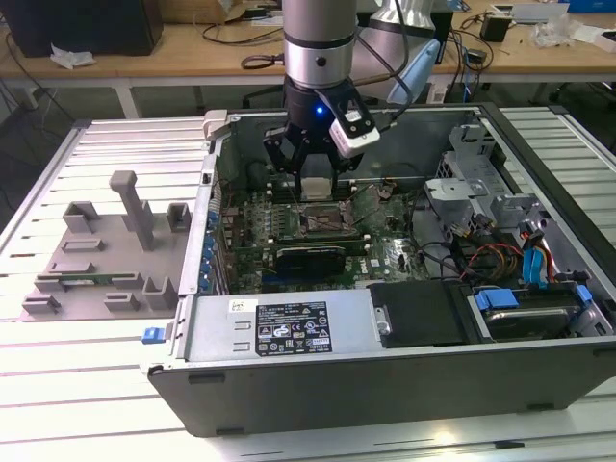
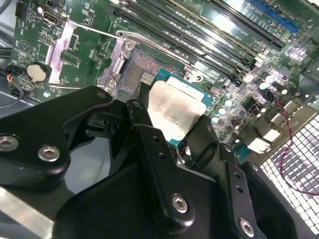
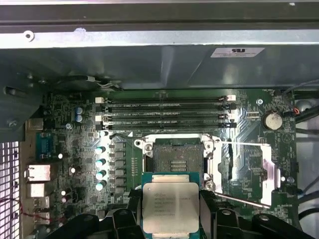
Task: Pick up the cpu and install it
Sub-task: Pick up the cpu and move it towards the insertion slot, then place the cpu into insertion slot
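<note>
Fingers point(image 3: 207, 208) clamped on the cpu point(image 3: 170, 206), open socket point(image 3: 178, 157) just beyond them; a tilted or offset descent could bend its pins

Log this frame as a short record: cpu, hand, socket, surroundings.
cpu: held flat by two edges, silver top showing in both wrist views
hand: shut on the cpu, inside the open computer case
socket: open and empty, cpu not yet seated
surroundings: grey fixture blocks at the exterior view's left of the case
</note>
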{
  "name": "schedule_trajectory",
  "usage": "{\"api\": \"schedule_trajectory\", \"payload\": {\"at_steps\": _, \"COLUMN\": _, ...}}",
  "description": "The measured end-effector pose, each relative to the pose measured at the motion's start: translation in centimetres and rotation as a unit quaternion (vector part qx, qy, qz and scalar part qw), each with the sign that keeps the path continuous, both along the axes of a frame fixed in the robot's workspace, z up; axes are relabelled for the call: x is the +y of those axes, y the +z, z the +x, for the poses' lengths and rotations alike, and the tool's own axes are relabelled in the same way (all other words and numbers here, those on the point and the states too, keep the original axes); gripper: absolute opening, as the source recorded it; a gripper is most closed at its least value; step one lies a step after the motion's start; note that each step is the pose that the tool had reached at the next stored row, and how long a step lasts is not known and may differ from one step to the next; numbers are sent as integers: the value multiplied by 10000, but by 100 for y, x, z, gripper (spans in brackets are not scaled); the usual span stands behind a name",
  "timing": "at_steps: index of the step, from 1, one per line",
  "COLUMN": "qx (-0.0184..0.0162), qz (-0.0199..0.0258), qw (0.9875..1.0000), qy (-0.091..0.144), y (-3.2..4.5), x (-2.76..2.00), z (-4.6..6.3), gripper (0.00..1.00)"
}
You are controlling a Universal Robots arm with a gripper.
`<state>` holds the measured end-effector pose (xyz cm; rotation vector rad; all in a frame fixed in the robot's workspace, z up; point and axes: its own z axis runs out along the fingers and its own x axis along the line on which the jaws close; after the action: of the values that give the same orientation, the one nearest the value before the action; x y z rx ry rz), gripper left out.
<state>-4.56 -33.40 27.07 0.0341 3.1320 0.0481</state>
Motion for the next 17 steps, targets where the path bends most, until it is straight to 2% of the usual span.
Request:
{"api": "schedule_trajectory", "payload": {"at_steps": 5, "qx": 0, "qz": 0, "qw": 10000, "qy": 19, "y": -63, "x": 18, "z": 6, "gripper": 55}}
{"api": "schedule_trajectory", "payload": {"at_steps": 17, "qx": 0, "qz": -2, "qw": 10000, "qy": 18, "y": -78, "x": 18, "z": 6, "gripper": 55}}
